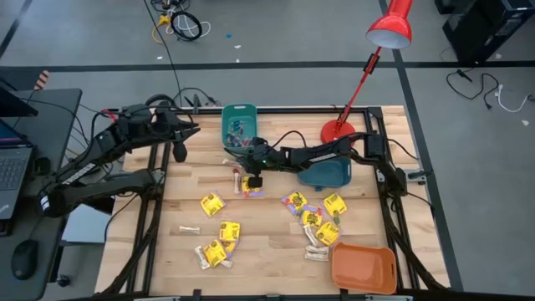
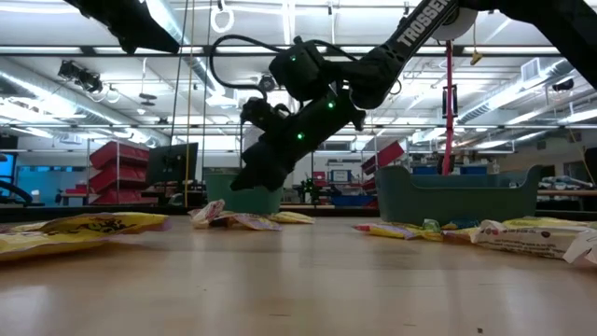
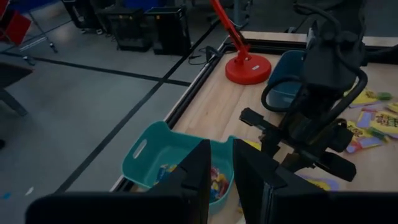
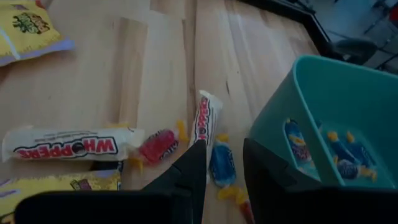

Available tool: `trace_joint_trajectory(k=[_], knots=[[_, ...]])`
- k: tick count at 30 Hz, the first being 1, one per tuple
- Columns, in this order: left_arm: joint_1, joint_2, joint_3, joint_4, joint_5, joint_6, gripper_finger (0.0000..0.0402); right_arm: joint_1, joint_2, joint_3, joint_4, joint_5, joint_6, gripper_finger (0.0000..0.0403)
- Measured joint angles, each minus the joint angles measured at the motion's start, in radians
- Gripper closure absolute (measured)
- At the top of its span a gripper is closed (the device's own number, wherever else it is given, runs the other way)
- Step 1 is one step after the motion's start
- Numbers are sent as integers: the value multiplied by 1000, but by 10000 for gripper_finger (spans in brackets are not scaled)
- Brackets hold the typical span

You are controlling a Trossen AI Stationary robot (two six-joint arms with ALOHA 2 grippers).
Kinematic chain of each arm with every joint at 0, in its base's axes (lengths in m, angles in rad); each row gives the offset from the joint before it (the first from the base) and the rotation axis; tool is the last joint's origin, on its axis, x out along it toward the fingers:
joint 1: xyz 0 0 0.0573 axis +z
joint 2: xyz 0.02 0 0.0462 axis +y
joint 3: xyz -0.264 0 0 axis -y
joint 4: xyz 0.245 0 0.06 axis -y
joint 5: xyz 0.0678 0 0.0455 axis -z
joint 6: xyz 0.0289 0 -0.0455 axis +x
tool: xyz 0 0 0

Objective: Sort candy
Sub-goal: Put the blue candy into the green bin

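Your right gripper (image 1: 255, 181) reaches across the wooden table (image 1: 267, 251) from the right and hangs just above a small cluster of candy (image 1: 247, 186) near the middle, just on the near side of the teal bin (image 1: 238, 125) at the far edge. Its fingers (image 4: 193, 168) stand a narrow gap apart with nothing between them; below them lie a blue sweet (image 4: 221, 165), a red sweet (image 4: 158, 146) and 2 pale stick packets, 1 of them long (image 4: 68, 147) and 1 short (image 4: 204, 118). The teal bin already holds several small blue and orange pieces (image 4: 339, 152).

Your left gripper (image 1: 179, 150) waits raised over the far left corner of the table, its fingers (image 3: 198, 171) also narrowly parted and empty.

More candy is spread over the near half of the table: yellow packets (image 1: 219, 238) on the left, a second group of yellow packets (image 1: 318, 217) on the right. An orange bin (image 1: 363, 267) sits at the near right corner, a dark teal bin (image 1: 326, 174) lies under the right arm, and a red lamp (image 1: 338, 130) stands at the far right.
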Motion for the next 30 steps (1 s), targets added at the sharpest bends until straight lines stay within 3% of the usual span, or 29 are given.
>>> trace_joint_trajectory(k=[17,22,30], knots=[[0,0,-19,6,1,5,332,-6,30,0,14,-31,92,311],[0,1,-72,13,-3,7,332,-6,60,0,44,16,114,311],[0,1,-114,15,-91,34,332,-15,65,0,27,43,130,311]])
